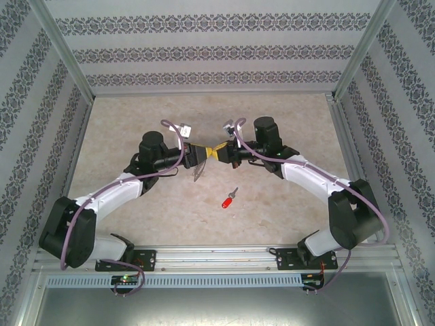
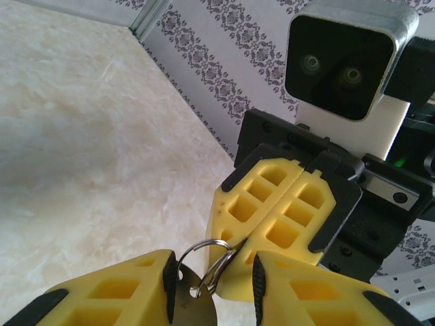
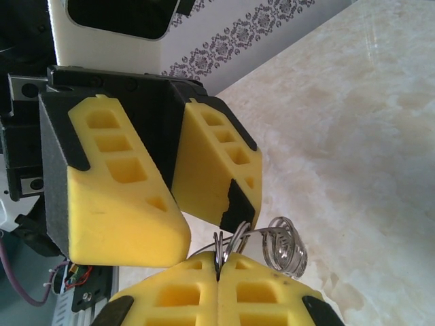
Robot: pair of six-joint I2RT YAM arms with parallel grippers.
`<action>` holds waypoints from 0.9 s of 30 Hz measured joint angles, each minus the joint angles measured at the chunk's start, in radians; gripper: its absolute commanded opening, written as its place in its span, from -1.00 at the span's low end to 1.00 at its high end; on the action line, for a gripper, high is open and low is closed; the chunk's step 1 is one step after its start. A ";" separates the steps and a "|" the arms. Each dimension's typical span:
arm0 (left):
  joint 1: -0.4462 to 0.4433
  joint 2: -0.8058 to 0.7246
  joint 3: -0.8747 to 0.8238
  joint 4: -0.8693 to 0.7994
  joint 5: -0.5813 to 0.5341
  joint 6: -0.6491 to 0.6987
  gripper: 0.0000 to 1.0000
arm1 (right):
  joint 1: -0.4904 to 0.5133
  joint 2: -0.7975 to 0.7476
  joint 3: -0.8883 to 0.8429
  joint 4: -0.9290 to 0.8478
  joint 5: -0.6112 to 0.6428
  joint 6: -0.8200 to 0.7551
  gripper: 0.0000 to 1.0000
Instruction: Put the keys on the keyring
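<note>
Midair, right hand (image 3: 219, 272) pinches keyring (image 3: 282, 248) over marbled table (image 1: 285, 122), damask walls (image 1: 204, 51).

Side by side, the left arm (image 1: 109, 190) and right arm (image 1: 312, 173) wear white shells between bulky black joints, and a purple cable (image 1: 182, 142) runs along each. The left gripper (image 2: 212, 285) and right gripper (image 3: 219, 278) have yellow fingers (image 2: 221, 217) moulded with rectangular pockets, edged with black pads (image 2: 258, 285) and seated in black brackets. A silver-rimmed black camera (image 2: 340, 61) has two lenses.
</note>
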 measured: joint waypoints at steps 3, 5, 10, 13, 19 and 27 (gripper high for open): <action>-0.001 0.030 0.004 0.039 0.006 -0.024 -0.41 | -0.011 0.000 0.000 -0.005 0.000 0.000 -1.00; -0.001 0.047 0.004 0.065 0.010 -0.044 -0.50 | -0.019 -0.001 0.000 -0.008 0.000 0.000 -1.00; -0.001 0.077 0.004 0.116 0.027 -0.070 -0.64 | -0.029 -0.012 -0.009 -0.011 -0.002 0.001 -1.00; -0.001 0.084 0.004 0.141 0.034 -0.081 -0.79 | -0.036 -0.017 -0.009 -0.011 -0.004 0.002 -1.00; -0.001 0.086 0.004 0.182 0.057 -0.096 -1.00 | -0.045 -0.019 -0.010 -0.010 -0.010 0.008 -1.00; -0.031 -0.036 -0.027 0.111 -0.008 -0.026 0.12 | -0.023 -0.008 -0.010 -0.006 -0.005 0.009 -1.00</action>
